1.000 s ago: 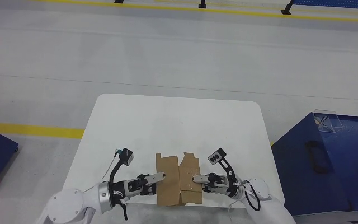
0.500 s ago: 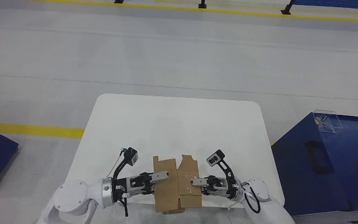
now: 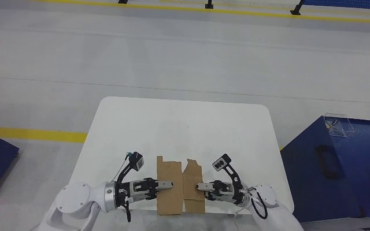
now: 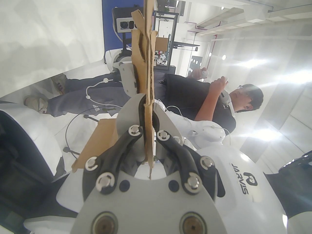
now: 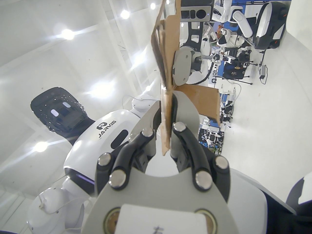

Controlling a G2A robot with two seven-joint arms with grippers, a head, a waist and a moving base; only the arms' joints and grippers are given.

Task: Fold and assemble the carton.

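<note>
Left tool (image 3: 168, 185) and right tool (image 3: 200, 186), each clamped on an opposite side edge of the flattened brown corrugated-cardboard carton (image 3: 180, 187). The carton spans the gap between them over the near edge of the white tabletop (image 3: 173, 124), its notched flaps on the far side. This two-sided grip probably holds the unfolded blank level and free to be squeezed open into a box.

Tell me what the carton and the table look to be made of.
The carton looks like brown cardboard with a dull finish; edge-on in the left wrist view it shows thin stacked layers, likely corrugated board. The table has a smooth white, low-gloss top, perhaps laminate or painted board.
</note>
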